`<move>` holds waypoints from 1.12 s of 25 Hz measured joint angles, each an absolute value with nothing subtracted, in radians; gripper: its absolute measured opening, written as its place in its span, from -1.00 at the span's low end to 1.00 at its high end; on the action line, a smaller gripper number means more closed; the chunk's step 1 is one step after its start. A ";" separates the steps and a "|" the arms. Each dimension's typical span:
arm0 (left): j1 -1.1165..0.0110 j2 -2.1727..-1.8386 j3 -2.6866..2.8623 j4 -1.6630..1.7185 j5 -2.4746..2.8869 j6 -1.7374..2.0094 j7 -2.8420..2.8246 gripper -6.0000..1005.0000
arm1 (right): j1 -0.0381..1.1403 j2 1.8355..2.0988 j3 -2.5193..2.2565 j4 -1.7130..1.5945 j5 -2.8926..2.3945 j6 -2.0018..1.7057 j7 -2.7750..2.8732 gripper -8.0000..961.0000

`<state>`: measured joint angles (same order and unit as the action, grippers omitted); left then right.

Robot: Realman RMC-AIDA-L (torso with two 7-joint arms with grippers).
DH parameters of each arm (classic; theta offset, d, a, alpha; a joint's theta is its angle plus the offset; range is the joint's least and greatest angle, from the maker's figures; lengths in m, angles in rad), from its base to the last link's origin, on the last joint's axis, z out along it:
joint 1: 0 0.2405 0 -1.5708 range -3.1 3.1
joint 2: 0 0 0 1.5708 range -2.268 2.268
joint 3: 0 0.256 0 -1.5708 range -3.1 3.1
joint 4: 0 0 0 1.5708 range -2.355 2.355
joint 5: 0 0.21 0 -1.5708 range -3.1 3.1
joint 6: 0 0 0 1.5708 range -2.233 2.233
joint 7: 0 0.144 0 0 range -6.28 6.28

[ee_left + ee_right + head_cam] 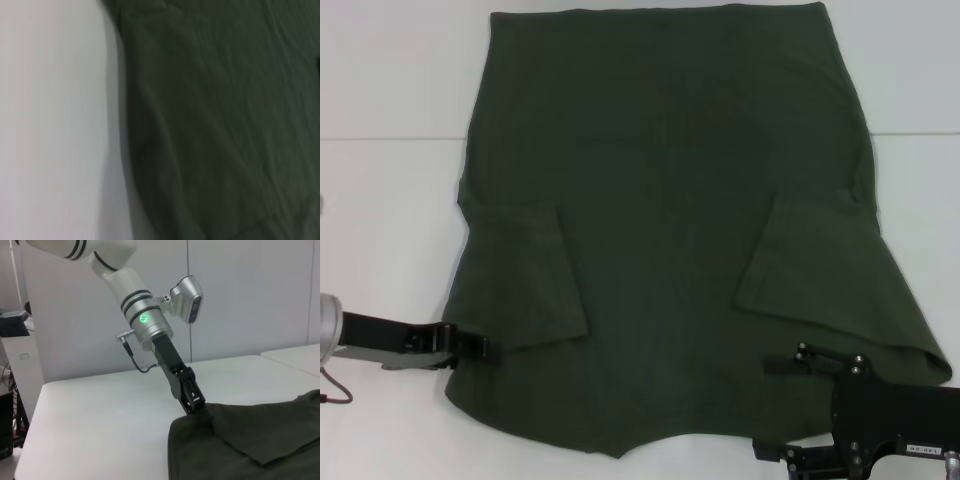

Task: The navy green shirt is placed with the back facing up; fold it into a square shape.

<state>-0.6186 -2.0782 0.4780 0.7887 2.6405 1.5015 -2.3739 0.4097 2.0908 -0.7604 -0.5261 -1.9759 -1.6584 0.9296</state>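
I see the navy green shirt spread mid-frame on the white worktop; left gripper fingers are at its lower-left edge, and the right gripper fingers are open at lower right.

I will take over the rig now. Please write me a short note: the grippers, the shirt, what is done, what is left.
Left gripper: down at the shirt's near left edge, by the shoulder; whether it is shut on the cloth is unclear.
Right gripper: at the near right shoulder, above the cloth; open.
Shirt: flat on the white table, plain side up, collar toward the robot.
Done: both sleeves folded inward onto the body.
Left: fold the body into a square.
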 joint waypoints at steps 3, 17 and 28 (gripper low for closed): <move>-0.618 -2.083 0.497 0.792 2.643 1.484 -2.380 0.29 | 0.410 2.091 -0.755 -0.526 -1.976 -1.661 0.931 0.96; -0.618 -2.079 0.503 0.789 2.646 1.478 -2.388 -0.80 | 0.412 2.089 -0.723 -0.535 -1.975 -1.703 0.974 0.95; -0.610 -2.064 0.489 0.790 2.638 1.494 -2.360 -0.91 | 0.476 1.986 -0.568 -1.084 -2.068 -1.843 2.178 0.95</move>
<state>-0.6096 -2.0637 0.4895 0.7900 2.6382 1.4936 -2.3604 0.4759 1.9863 -0.5678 -1.0841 -2.0676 -1.8430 2.1780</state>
